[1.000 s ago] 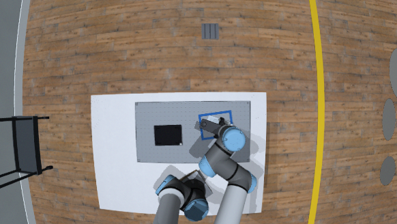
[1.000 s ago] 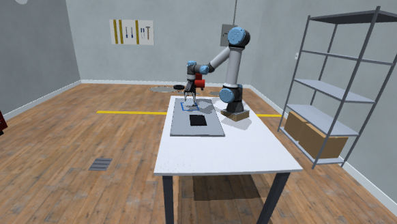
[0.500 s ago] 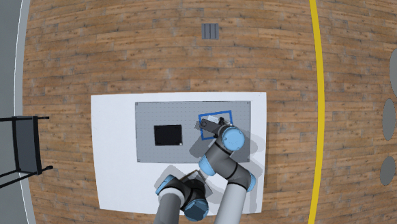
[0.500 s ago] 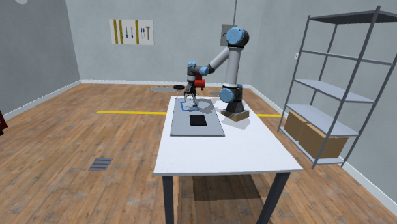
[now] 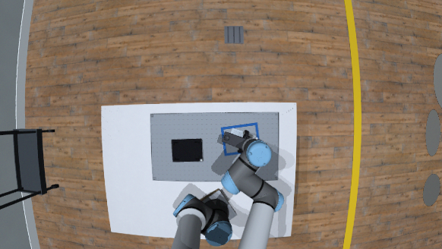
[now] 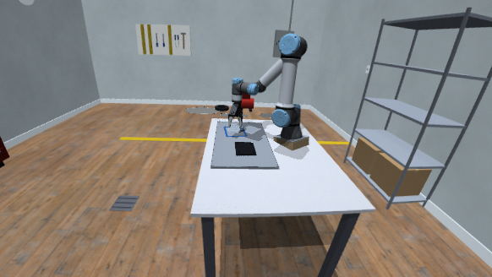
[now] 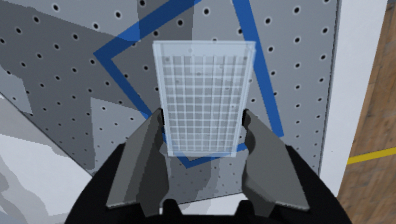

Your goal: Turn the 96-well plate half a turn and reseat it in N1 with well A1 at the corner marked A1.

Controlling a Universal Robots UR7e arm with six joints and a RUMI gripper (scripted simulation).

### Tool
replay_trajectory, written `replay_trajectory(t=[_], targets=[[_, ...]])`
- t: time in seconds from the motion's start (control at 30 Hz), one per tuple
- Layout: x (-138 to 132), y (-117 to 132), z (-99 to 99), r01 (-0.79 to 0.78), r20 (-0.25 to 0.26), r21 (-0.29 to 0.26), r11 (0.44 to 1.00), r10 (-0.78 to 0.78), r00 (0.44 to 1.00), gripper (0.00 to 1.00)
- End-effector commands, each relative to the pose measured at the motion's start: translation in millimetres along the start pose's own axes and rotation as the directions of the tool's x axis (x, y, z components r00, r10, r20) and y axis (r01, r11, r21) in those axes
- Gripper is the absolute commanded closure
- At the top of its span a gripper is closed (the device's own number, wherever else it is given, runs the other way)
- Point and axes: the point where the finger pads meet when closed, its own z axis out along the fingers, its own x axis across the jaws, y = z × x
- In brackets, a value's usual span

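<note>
My gripper (image 7: 202,109) is shut on the clear 96-well plate (image 7: 205,97), gripping its two long sides near one short end. The plate hangs a little above the grey perforated board (image 5: 214,146), over a blue outlined rectangle, and is turned at an angle to that outline. In the overhead view the plate (image 5: 236,133) shows as a pale patch under the wrist. A black rectangular nest (image 5: 187,149) lies on the board to the left of the outline, with nothing in it. I cannot tell which corner of the plate is cut off.
The arm's base (image 6: 289,135) stands on the white table beside the board. A metal shelf (image 6: 414,110) with cardboard boxes (image 6: 390,166) stands off the table's right side. A dark cart (image 5: 28,161) stands on the floor at the far left.
</note>
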Motion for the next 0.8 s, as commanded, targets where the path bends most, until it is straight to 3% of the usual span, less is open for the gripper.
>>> replay_trajectory(t=[0.0,0.77], targets=[[0.4,0.1,1.1,0.000,-0.001,0.000,1.000,0.000,1.000,1.00],[0.4,0.1,13.4,0.000,-0.001,0.000,1.000,0.000,1.000,1.00]])
